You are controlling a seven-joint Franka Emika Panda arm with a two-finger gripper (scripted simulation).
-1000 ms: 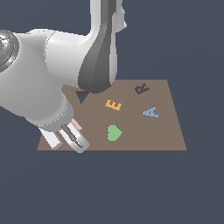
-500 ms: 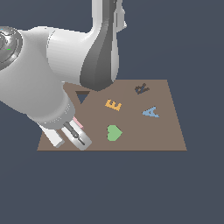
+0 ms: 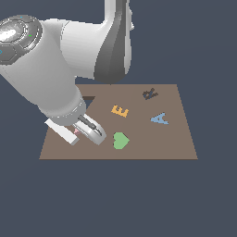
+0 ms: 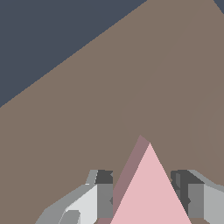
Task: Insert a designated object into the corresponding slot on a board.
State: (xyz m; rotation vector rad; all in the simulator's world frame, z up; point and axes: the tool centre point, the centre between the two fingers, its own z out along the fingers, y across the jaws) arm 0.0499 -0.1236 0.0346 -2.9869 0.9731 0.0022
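I see gripper (image 4: 146,197) straddling triangle (image 4: 151,192), jaws closed, gripping it; carry to slot (image 3: 89,99) and insertion left.

Board (image 3: 152,141) matt brown; pink triangle (image 4: 151,197) flat matt; arm (image 3: 55,60) glossy.

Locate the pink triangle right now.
The pink triangle sits between the gripper fingers, at the board's near corner on the exterior view's left, beside the green heart.
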